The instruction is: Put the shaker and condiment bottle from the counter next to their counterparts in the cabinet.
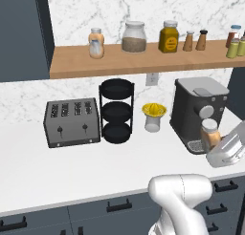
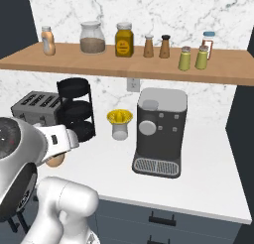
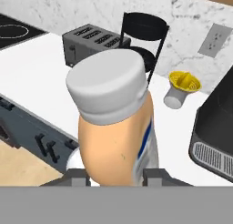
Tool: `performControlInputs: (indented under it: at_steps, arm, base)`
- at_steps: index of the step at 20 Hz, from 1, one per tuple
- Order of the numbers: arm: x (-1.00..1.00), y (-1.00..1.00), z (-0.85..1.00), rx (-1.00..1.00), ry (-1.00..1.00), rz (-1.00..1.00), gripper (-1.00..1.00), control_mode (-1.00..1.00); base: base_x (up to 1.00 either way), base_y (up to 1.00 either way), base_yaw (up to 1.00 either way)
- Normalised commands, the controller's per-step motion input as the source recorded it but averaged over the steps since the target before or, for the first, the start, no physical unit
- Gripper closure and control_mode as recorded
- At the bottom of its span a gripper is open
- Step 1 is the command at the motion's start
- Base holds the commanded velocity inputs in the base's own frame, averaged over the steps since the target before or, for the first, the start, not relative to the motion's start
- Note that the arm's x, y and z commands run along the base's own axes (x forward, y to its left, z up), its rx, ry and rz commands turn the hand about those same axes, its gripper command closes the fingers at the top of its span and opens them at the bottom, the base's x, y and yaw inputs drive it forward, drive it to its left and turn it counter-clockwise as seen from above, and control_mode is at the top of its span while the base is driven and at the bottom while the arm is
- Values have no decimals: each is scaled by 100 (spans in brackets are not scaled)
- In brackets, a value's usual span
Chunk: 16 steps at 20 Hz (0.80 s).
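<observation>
Hand view is showing the gripper [image 3: 116, 177] clamping the condiment bottle [image 3: 116, 127] low on its smooth, likely slippery body; it is rising top-heavy above the fingertips, light and rigid.

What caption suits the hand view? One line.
Gripper shut on the condiment bottle, above the counter near the coffee machine.

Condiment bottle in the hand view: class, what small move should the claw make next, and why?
Probably lift. The claw is shut on the condiment bottle low over the counter, while its twin bottle stands at the left end of the cabinet shelf above. Two shakers already stand together there, so raising the bottle toward its twin seems next.
</observation>
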Motion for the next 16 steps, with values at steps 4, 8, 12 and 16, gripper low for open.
performControlInputs:
  at_steps: [4, 8, 12, 16]
  arm:
    - [-5, 32, 24, -1, -21, 32, 100, -100]
    - [0, 17, 38, 3, -9, 27, 100, -100]
    - [2, 17, 25, 19, 1, 24, 100, -100]
    - [14, 3, 2, 41, 17, 13, 100, -100]
  base:
    - [0, 0, 0]
    - [0, 0, 0]
    - [0, 0, 0]
    - [0, 0, 0]
